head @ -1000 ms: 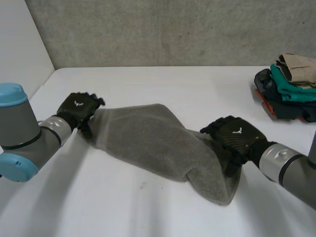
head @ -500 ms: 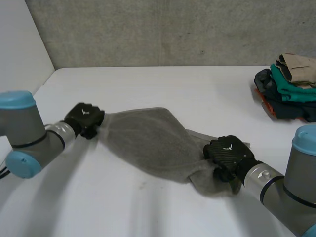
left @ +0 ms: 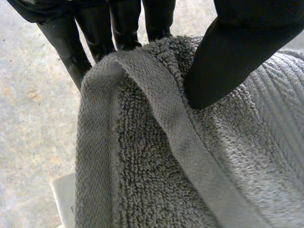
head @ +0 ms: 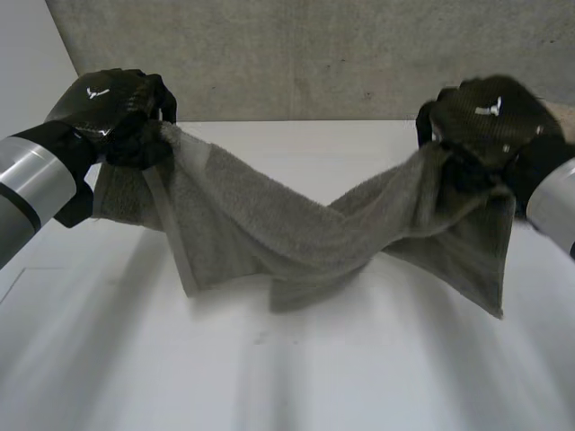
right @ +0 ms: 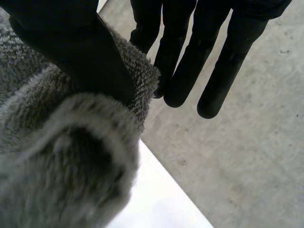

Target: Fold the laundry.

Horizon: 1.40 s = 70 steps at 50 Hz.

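Note:
A grey terry towel (head: 296,229) hangs stretched between my two hands above the white table (head: 359,377). It sags in the middle, and its lowest folds hang clear of the tabletop. My left hand (head: 112,103) is raised at the left and shut on one end of the towel. In the left wrist view its thumb (left: 237,47) presses the hemmed edge of the towel (left: 156,166) against the fingers (left: 71,42). My right hand (head: 490,117) is raised at the right. Its thumb (right: 80,52) pinches the other end of the towel (right: 61,166) beside the fingers (right: 223,57).
A grey concrete wall (head: 314,54) stands behind the table, and a white side panel (head: 27,54) closes the far left. The near part of the table lies bare in front of the hanging towel.
Both hands have closed on the towel's ends and lifted it off the table, moving up and apart. The towel lay bunched flat before and now hangs between them.

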### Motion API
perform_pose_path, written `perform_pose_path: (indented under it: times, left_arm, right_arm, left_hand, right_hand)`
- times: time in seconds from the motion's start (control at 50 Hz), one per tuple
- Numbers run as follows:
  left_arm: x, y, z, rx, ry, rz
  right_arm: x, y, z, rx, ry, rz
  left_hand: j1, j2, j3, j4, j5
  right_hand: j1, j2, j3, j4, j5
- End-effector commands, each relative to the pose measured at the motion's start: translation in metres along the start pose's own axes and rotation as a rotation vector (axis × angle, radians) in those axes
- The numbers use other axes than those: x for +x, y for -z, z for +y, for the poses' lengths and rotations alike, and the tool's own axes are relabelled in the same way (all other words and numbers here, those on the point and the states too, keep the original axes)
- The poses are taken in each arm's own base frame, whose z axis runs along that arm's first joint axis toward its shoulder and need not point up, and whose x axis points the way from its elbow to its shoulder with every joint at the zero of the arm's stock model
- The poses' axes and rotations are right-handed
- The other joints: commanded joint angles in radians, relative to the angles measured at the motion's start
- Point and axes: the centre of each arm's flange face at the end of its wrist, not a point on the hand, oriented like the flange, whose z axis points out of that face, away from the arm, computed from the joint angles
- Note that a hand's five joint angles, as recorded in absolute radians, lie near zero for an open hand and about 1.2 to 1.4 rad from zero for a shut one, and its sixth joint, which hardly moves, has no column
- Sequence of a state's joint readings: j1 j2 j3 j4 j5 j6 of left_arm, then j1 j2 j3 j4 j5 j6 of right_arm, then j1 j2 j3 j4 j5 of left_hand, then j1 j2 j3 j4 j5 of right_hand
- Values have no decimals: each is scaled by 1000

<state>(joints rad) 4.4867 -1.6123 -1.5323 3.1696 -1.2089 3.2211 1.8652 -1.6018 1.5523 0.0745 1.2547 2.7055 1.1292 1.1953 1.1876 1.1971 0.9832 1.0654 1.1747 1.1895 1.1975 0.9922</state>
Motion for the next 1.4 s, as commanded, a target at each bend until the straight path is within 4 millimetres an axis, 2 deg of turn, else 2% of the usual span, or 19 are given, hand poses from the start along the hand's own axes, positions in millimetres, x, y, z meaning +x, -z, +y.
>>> perform_pose_path:
  times: [0.02,0.1,0.14,0.16,0.24,0.26,0.28,0.3,0.32,0.34,0.42,0.5,0.56,0.66,0.7,0.76,0.88,1.02,1.4]
  left_arm:
    - [-13,-41,52,-124,60,0]
    - [-26,-72,90,-190,77,-35]
    - [-38,-91,112,-213,75,-94]
    - [-42,-98,118,-213,71,-114]
    - [-54,-123,137,-203,38,-163]
    - [-55,-128,140,-195,29,-162]
    - [-56,-135,144,-179,13,-160]
    - [-56,-138,144,-172,7,-157]
    - [-55,-140,144,-164,2,-151]
    - [-53,-141,144,-159,0,-147]
    - [-36,-136,143,-168,-1,-114]
    - [-15,-109,102,-129,-18,-87]
    - [-7,-85,93,-144,-16,-77]
    - [9,-44,100,-228,3,-56]
    - [18,-30,109,-270,9,-40]
    - [28,-18,126,-316,-18,-4]
    - [35,-22,167,-355,-168,72]
    - [33,-40,196,-389,-248,95]
    - [42,-69,214,-363,-259,127]
  right_arm:
    - [-21,-56,35,-65,-30,-84]
    - [-51,-78,55,-98,-38,-149]
    - [-55,-87,62,-106,-34,-137]
    - [-61,-98,76,-119,-32,-114]
    - [-65,-118,94,-90,-14,-18]
    - [-65,-122,96,-75,-11,8]
    - [-66,-124,96,-63,-7,23]
    - [-66,-126,95,-47,-1,42]
    - [-66,-129,93,-18,7,84]
    - [-65,-130,92,-11,7,100]
    - [-59,-129,86,3,1,150]
    - [-54,-115,78,-24,2,148]
    - [-51,-95,65,-55,3,130]
    - [-51,-70,69,-162,-5,86]
    - [-46,-58,92,-254,-20,63]
    - [-46,-50,105,-293,-35,35]
    - [-49,-41,125,-324,-60,-14]
    - [-53,-38,137,-319,-58,-7]
    - [-62,-39,148,-336,-61,-28]
  left_hand:
    - [267,201,209,199,239]
    - [267,201,209,199,239]
    - [267,201,209,199,239]
    - [267,201,209,199,239]
    - [267,201,209,199,239]
    - [177,111,119,109,149]
    - [-222,-288,-280,-290,-250]
    - [-481,-548,-540,-549,-510]
    - [-717,-783,-775,-785,-745]
    - [-838,-904,-897,-906,-867]
    - [-863,-929,-921,-931,-891]
    - [-805,-871,-863,-872,-833]
    - [-643,-709,-702,-711,-672]
    - [-405,-471,-463,-473,-433]
    - [-399,-465,-457,-467,-428]
    - [-419,-486,-478,-487,-448]
    - [-428,-494,-487,-496,-457]
    - [-431,-497,-490,-499,-460]
    - [-367,-433,-425,-435,-395]
  right_hand:
    - [331,222,207,199,230]
    - [331,222,207,199,230]
    - [331,222,207,199,230]
    - [331,222,207,199,230]
    - [331,222,207,199,230]
    - [253,144,129,121,152]
    - [6,-104,-119,-127,-96]
    - [-308,-417,-432,-440,-409]
    - [-891,-1000,-1015,-1023,-992]
    - [-891,-1000,-1015,-1023,-992]
    - [-891,-1000,-1015,-1023,-992]
    - [-891,-1000,-1015,-1023,-992]
    - [-891,-1000,-1015,-1023,-992]
    - [-891,-1000,-1015,-1023,-992]
    - [-891,-1000,-1015,-1023,-992]
    - [-891,-1000,-1015,-1023,-992]
    - [-891,-1000,-1015,-1023,-992]
    - [-891,-1000,-1015,-1023,-992]
    - [-891,-1000,-1015,-1023,-992]
